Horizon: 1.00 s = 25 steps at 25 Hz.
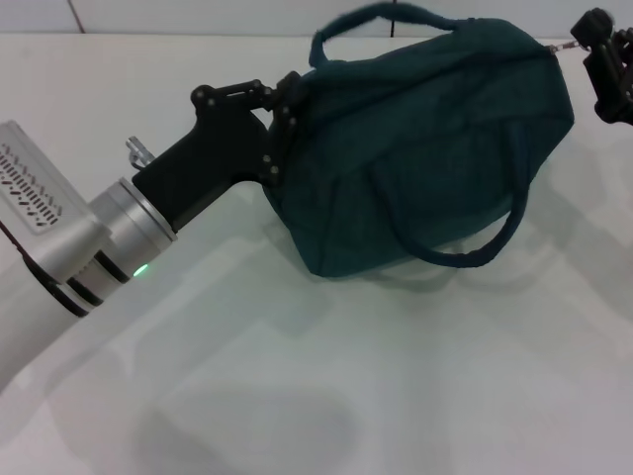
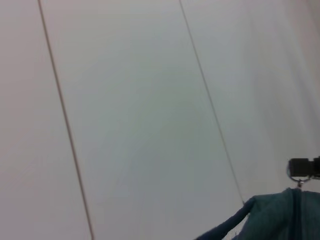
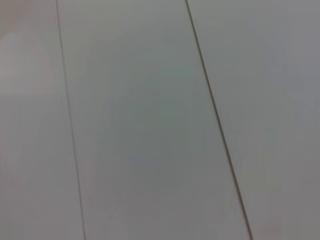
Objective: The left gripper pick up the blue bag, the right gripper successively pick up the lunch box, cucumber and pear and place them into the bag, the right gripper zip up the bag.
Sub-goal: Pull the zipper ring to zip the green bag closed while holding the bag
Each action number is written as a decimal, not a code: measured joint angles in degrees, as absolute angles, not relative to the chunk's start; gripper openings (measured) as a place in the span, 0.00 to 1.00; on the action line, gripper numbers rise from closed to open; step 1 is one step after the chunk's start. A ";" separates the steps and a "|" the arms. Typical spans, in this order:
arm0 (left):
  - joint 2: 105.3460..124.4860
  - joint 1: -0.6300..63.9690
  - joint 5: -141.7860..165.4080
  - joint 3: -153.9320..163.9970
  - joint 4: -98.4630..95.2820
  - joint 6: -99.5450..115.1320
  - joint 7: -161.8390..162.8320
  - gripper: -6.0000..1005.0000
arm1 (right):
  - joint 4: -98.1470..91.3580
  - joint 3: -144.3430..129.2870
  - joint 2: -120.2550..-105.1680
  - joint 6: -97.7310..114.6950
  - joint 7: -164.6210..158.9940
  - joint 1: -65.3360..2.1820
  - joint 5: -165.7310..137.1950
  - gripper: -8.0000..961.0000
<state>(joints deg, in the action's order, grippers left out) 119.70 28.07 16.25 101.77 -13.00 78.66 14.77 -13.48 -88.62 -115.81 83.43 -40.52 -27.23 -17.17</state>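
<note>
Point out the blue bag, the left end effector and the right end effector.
blue bag (image 1: 415, 148): head view, middle of its side panel.
left end effector (image 1: 282, 124): head view, fingertips clamped on the bag's end.
right end effector (image 1: 593, 45): head view, tips at the zipper pull.

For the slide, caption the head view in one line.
Left gripper holds the blue bag at one end above the table while the right gripper grips its zipper pull.
</note>
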 joint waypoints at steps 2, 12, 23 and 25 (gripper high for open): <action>119.70 27.99 16.25 101.18 -13.01 78.60 14.77 0.06 | -13.47 -88.62 -115.79 83.14 -40.52 -27.10 -17.03 0.04; 119.51 28.18 16.25 99.77 -13.01 78.39 14.30 0.06 | -13.44 -88.58 -115.67 78.55 -40.93 -26.89 -16.41 0.07; 119.43 28.77 16.47 99.42 -13.05 77.66 14.03 0.06 | -13.65 -89.40 -115.46 78.13 -40.51 -27.26 -17.25 0.13; 119.42 28.95 16.46 99.41 -13.05 77.59 13.81 0.06 | -13.63 -89.41 -115.38 78.00 -40.73 -27.30 -17.49 0.15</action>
